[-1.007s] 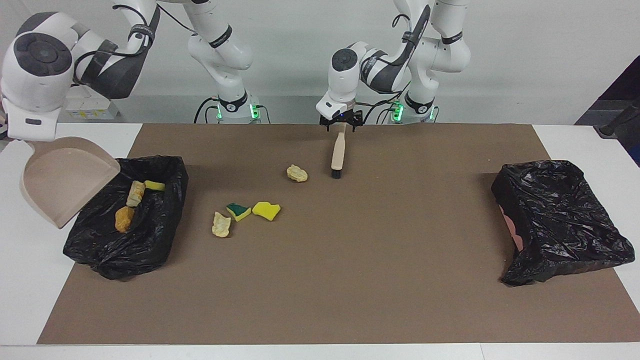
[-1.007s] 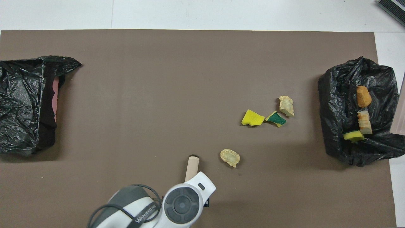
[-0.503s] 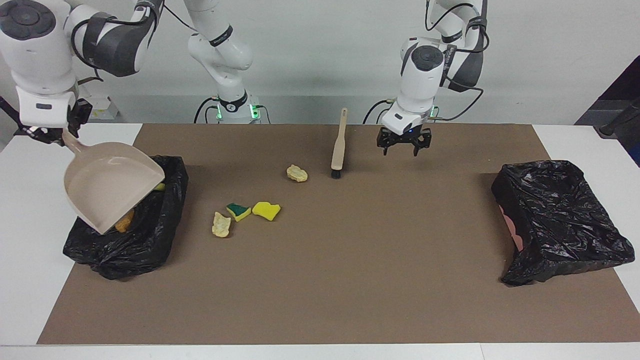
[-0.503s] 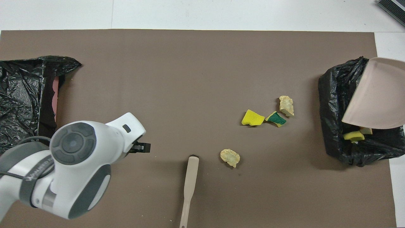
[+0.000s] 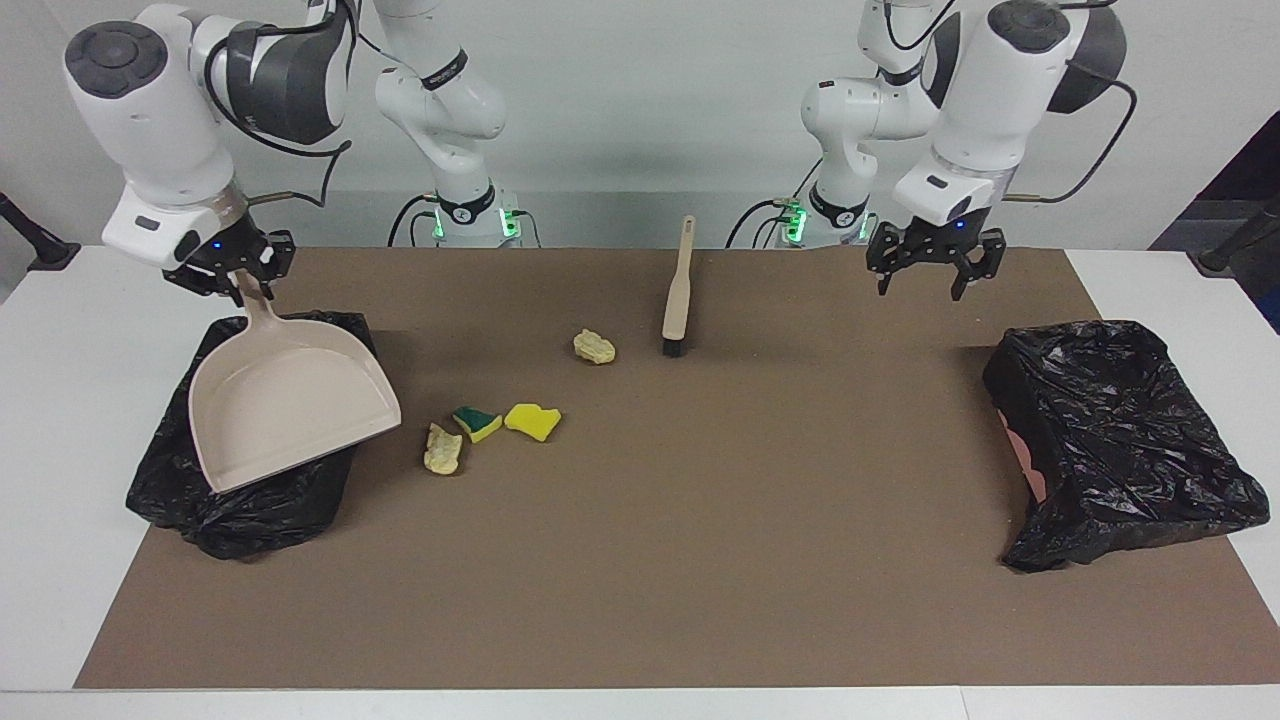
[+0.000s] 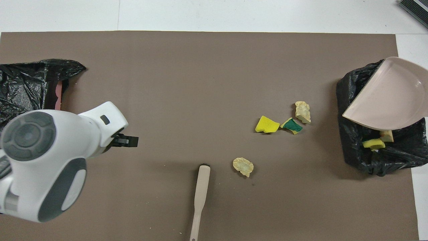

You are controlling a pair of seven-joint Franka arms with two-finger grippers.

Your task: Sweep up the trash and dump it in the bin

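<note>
Overhead view: bin trash half-hidden under dustpan in clamped right tool; left tool spread, empty.

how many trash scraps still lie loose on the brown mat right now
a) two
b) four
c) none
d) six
b: four scraps lie on the mat: a cream chunk beside the brush, plus a yellow sponge piece, a green-backed sponge piece and a tan chunk.
</note>
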